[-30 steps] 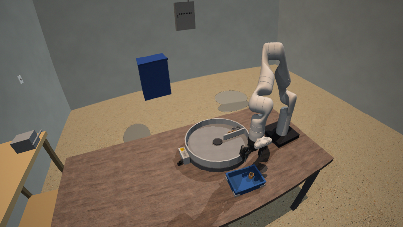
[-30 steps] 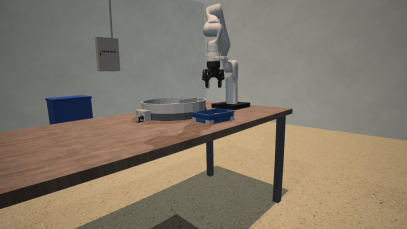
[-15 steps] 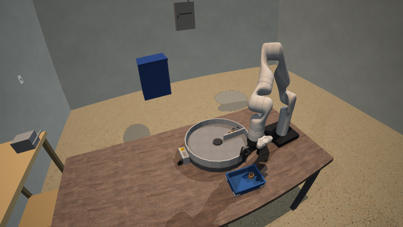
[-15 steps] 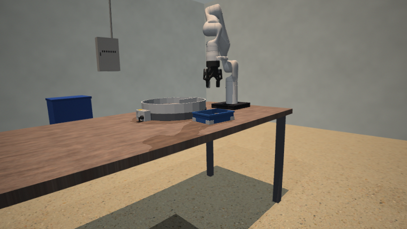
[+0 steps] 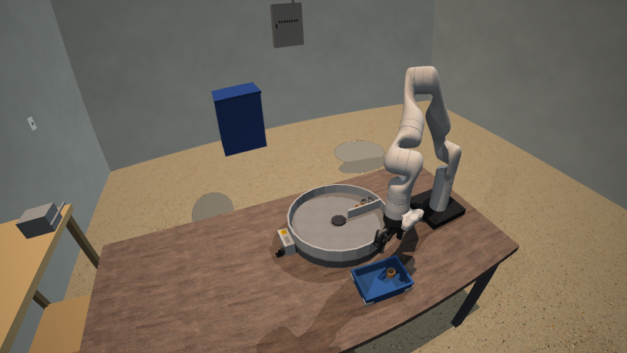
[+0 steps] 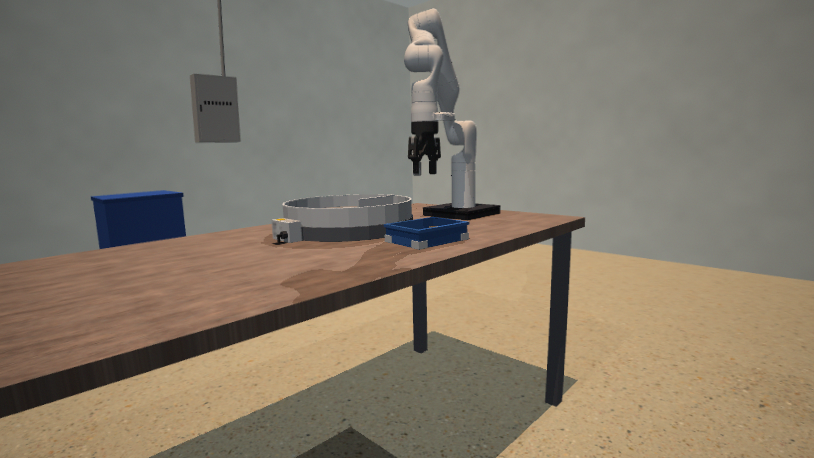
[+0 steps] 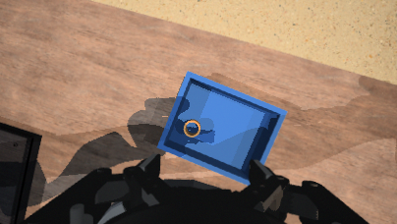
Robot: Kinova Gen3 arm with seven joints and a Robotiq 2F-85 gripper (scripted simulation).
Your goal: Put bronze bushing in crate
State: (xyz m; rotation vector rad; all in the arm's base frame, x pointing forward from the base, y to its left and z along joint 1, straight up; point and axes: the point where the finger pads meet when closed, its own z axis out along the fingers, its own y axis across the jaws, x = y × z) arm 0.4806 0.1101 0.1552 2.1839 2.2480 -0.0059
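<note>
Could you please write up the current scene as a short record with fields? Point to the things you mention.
gripper [image 5: 389, 239] [image 6: 424, 168] [image 7: 203, 166]: open, raised above the table, nothing between the fingers
crate [image 5: 367, 297] [image 6: 426, 234] [image 7: 223, 165]: blue, on the table beside the turning table
bushing in crate [image 5: 390, 273] [image 7: 182, 129]: one, bronze, standing on end
turning table [image 5: 335, 255] [image 6: 347, 217]: round, grey-walled, with a divider [image 5: 364, 208] inside
other bushings: small group behind the divider, exact count unclear
</note>
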